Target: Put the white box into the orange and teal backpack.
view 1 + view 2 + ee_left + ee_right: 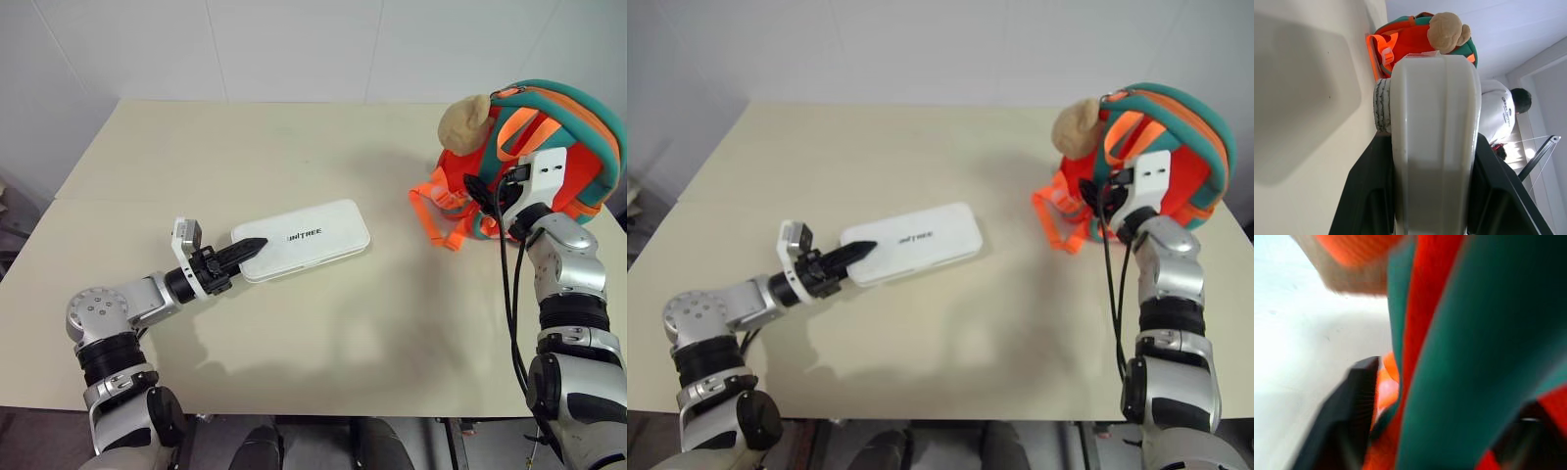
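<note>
A: Item one, the box [304, 239]. Where is it, and who has it?

B: Centre of the frame in the head views, held above the surface [245, 147]. Its long axis runs from lower left up to the right, toward the backpack. The left gripper [235, 257] has its jaws pinching the box's lower-left short end, one black finger over the lid; the left wrist view shows the white edge clamped between the two fingers.

A: Material?

B: Hard, smooth white plastic, flat, rounded corners, small dark lettering on top. It should slide rather than bend (rigid, by the look of it).

A: Item two, the backpack [568, 147].

B: Right side of the frame, well apart from the box. Soft orange fabric, teal edging, loose orange straps and buckles spilling toward the box, and a tan plush head [462, 122] on its upper left.

A: And the right gripper [482, 196]?

B: At the backpack's front. In the right wrist view a teal-edged band and orange fabric lie between its two black fingers. Those jaws are still spread, and closing on the fabric.

A: The relation the next move turns on?

B: The box must travel right and slightly up to the pack. The left arm carries it, the right arm is the nearer to the pack, so my guess is the right opens or steadies the mouth (the straps could snag).
</note>
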{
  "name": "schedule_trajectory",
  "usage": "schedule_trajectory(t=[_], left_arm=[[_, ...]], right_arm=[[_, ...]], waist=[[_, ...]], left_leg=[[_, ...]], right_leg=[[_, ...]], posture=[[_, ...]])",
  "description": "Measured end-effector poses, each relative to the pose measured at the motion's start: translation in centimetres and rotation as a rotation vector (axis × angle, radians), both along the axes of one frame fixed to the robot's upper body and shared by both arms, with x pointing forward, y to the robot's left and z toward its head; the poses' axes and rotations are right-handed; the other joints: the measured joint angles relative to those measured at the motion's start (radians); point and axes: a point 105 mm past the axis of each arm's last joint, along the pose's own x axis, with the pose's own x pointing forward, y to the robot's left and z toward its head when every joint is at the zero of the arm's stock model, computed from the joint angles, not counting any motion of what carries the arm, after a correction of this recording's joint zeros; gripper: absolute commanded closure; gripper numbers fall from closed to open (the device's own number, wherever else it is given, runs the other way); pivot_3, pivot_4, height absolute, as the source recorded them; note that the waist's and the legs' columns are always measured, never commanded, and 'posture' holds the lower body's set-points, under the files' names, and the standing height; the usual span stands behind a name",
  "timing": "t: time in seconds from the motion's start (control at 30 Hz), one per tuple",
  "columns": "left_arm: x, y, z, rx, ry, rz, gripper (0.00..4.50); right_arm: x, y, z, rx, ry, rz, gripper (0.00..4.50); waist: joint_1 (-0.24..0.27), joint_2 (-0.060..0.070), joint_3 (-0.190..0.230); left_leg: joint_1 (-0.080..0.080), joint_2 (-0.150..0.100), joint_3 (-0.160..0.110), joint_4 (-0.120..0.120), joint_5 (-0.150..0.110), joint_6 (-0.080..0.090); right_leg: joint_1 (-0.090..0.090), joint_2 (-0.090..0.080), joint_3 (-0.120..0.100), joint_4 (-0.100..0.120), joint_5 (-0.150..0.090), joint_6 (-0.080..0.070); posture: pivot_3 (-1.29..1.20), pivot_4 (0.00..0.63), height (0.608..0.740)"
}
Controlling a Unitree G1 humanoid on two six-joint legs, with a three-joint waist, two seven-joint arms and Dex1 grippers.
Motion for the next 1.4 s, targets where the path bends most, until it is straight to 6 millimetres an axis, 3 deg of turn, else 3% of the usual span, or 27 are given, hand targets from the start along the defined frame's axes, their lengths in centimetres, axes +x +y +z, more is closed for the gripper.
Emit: schedule_trajectory(t=[0.1, 0.2, 0.7, 1.4], left_arm=[[-0.1, 0.0, -0.1, 0.001, 0.001, 0.002, 3.18], [-0.1, 0.1, -0.2, 0.001, 0.003, 0.005, 3.18], [1.5, 4.6, 1.1, 0.040, -0.048, 0.180, 3.18], [2.6, 4.8, 1.2, 0.053, -0.057, 0.183, 3.18]], right_arm=[[0.0, 0.0, 0.0, -0.002, 0.001, 0.000, 3.32], [0.0, 0.0, 0.0, -0.003, -0.001, 0.001, 3.95], [-2.1, 4.9, 1.7, -0.038, -0.015, 0.216, 3.95], [-6.3, 9.8, 4.9, -0.088, -0.060, 0.408, 3.95]], waist=[[0.000, 0.000, 0.000], [0.000, 0.000, 0.000], [-0.001, 0.000, 0.000], [0.001, 0.000, 0.000]], left_leg=[[0.000, 0.000, 0.000, 0.000, 0.000, 0.000], [0.000, 0.000, 0.000, 0.001, 0.000, 0.000], [0.000, 0.000, 0.000, 0.000, -0.001, -0.001], [-0.001, 0.000, 0.001, -0.001, -0.002, 0.001]], right_leg=[[0.000, 0.000, 0.000, 0.000, 0.000, 0.000], [0.000, 0.000, 0.000, -0.002, 0.000, 0.000], [-0.001, 0.001, 0.001, 0.000, 0.000, 0.000], [-0.003, 0.000, 0.002, 0.000, 0.000, 0.000]], posture=[[0.00, 0.150, 0.740], [0.00, 0.150, 0.740], [0.00, 0.150, 0.740], [0.00, 0.150, 0.740]])
